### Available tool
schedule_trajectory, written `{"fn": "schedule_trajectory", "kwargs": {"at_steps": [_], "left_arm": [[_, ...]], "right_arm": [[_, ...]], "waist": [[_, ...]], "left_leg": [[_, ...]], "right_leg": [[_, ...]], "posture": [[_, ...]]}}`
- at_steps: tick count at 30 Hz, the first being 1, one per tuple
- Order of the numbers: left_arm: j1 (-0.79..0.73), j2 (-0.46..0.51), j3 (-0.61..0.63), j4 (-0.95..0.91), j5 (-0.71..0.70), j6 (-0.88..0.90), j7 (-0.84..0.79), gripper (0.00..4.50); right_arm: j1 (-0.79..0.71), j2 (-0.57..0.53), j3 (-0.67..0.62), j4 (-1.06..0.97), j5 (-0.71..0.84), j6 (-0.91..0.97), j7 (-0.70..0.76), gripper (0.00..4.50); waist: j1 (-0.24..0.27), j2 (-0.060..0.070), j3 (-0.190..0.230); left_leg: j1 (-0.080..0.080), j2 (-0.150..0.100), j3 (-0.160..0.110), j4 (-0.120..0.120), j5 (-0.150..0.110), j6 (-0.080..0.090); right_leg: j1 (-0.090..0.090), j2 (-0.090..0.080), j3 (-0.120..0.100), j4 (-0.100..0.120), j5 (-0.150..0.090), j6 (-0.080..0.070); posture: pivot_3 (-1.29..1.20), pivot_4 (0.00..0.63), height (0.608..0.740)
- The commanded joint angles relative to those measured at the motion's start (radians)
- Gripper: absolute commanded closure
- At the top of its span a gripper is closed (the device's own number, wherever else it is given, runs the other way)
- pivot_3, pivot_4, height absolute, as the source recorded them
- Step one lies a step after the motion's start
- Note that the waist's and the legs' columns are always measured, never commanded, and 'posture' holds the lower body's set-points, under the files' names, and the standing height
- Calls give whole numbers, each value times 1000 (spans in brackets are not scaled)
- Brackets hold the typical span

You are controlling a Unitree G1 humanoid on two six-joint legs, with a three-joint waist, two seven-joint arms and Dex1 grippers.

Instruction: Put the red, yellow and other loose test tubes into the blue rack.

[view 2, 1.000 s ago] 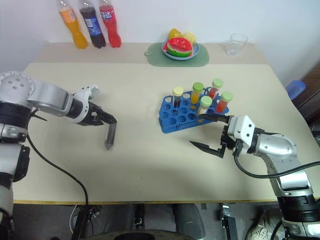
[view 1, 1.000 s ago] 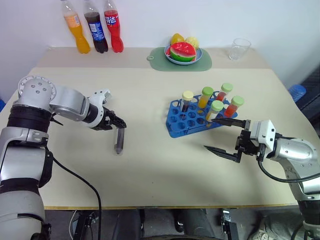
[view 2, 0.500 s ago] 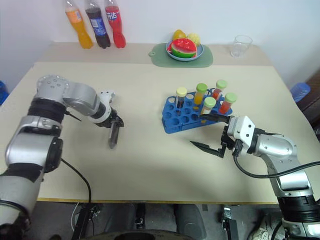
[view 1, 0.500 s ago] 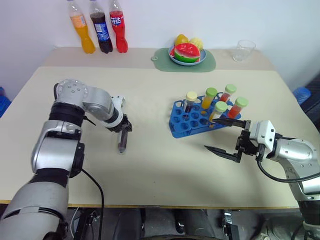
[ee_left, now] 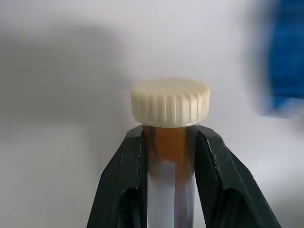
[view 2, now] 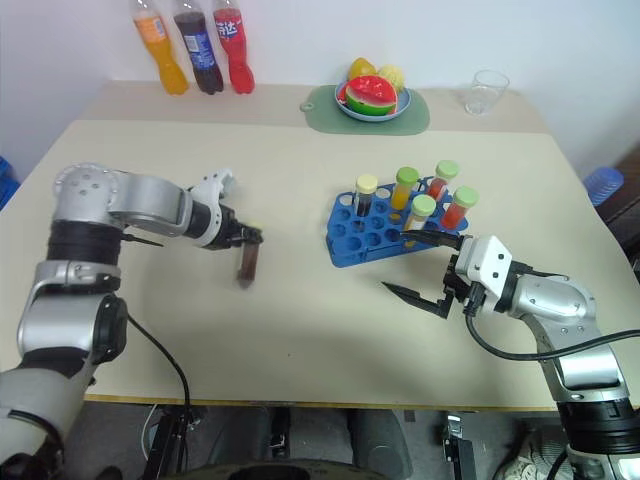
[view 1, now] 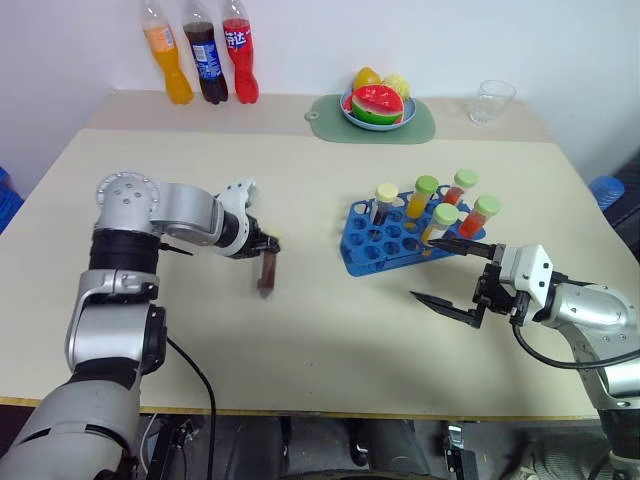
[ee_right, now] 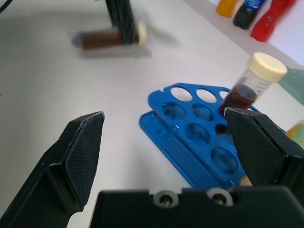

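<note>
Left claw (view 1: 268, 247) was clenched on a brown-filled test tube (view 1: 266, 274) just below its cream cap (ee_left: 170, 101); the tube hung down from the claw over the middle of the surface (view 1: 300, 340), left of the blue rack (view 1: 385, 243). Whether the tube's lower end touched the surface could not be told.

Right claw (view 1: 452, 277) hovered released, jaws spread wide, nothing between them, just beside the rack's near right corner. Its upper fingertip lay close to the rack's front edge; contact could not be told.

Blue rack sat right of centre, tilted relative to the surface edges. Five capped tubes stood in it: one cream-capped with dark fill (view 1: 384, 202), one green-capped with orange fill (view 1: 422, 196), a green-capped red one (view 1: 458, 187) at the back, another green-capped red one (view 1: 479, 215) at the right end, and a green-capped tube (view 1: 440, 222) nearer the front. Front holes were open.

Along the far edge: three soda bottles (view 1: 201, 52) at the left corner, a green mat with a fruit plate (view 1: 374, 112) mid-edge, a clear cup (view 1: 490, 101) toward the right.
</note>
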Motion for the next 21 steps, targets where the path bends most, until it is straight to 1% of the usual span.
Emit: {"fn": "schedule_trajectory", "kwargs": {"at_steps": [1, 2, 3, 4, 6, 7, 8, 10, 12, 14, 18, 21], "left_arm": [[66, 32, 18, -351, 152, -238, -634, 3725], [88, 35, -2, -392, 233, -355, -800, 3725], [103, 38, -19, -409, 299, -440, -912, 3725], [102, 49, -54, -403, 376, -504, -978, 3725], [78, 32, -158, -364, 593, -762, -1186, 3725], [70, 21, -185, -341, 666, -856, -1260, 3725], [59, -27, -201, -290, 738, -976, -1304, 3725], [45, -91, -218, -207, 827, -1104, -1364, 3725], [45, -159, -241, -137, 906, -1253, -1463, 3725], [43, -218, -238, -71, 938, -1333, -1535, 3725], [25, -293, -221, 35, 935, -1316, -1640, 3725], [16, -341, -236, 139, 1020, -1416, -1667, 3725]], "right_arm": [[23, 29, -37, -34, -26, -4, -82, 0], [33, 36, -41, -38, -43, 2, -112, 0], [40, 40, -42, -42, -54, 7, -132, 0], [47, 45, -43, -43, -72, 15, -158, 0], [125, 75, -74, -87, -103, 75, -258, 0], [149, 87, -85, -106, -109, 101, -293, 0], [188, 107, -105, -141, -109, 126, -332, 0], [237, 133, -126, -198, -104, 162, -379, 0], [305, 169, -152, -266, -101, 190, -428, 0], [360, 197, -168, -314, -117, 206, -466, 0], [462, 241, -192, -377, -148, 211, -518, 0], [538, 283, -212, -417, -165, 214, -561, 0]], "waist": [[-2, 1, 0], [0, 1, -1], [0, 2, -1], [0, 2, -1], [4, 2, -1], [4, 2, -1], [2, 2, -1], [3, 2, -1], [2, 2, -1], [-2, 2, -1], [-1, 2, -1], [0, 2, -1]], "left_leg": [[0, 0, 1, 0, 0, 0], [0, 0, 1, -1, 0, -1], [1, 0, 2, -1, 1, -1], [1, 0, 2, -1, 1, -1], [1, 0, 1, 0, -1, 2], [1, -1, 0, 0, -1, 2], [1, -1, -1, 0, -1, 3], [0, -2, -2, 0, -2, 3], [-3, -3, -2, 1, -3, 6], [-3, -3, -2, 1, -4, 8], [-5, -3, -3, 1, -5, 9], [-5, -4, -7, 2, -5, 9]], "right_leg": [[0, 0, 0, 0, 0, -1], [0, 0, 0, 0, 0, -1], [0, 0, 0, -1, -1, -1], [0, 0, 0, -1, -1, -1], [0, 0, 0, 0, 0, -1], [1, 0, 0, -1, -1, -2], [2, 0, 0, -1, -1, -2], [2, -1, 1, -3, -1, -2], [1, -1, 1, -4, -1, -2], [1, -1, 1, -5, -1, -1], [0, -1, 2, -5, -2, 0], [0, 1, 1, -4, -2, 0]], "posture": [[0, 150, 740], [0, 150, 740], [0, 150, 740], [0, 150, 740], [0, 150, 740], [0, 150, 740], [0, 150, 740], [0, 150, 740], [0, 150, 740], [0, 150, 740], [0, 150, 740], [0, 150, 740]]}}
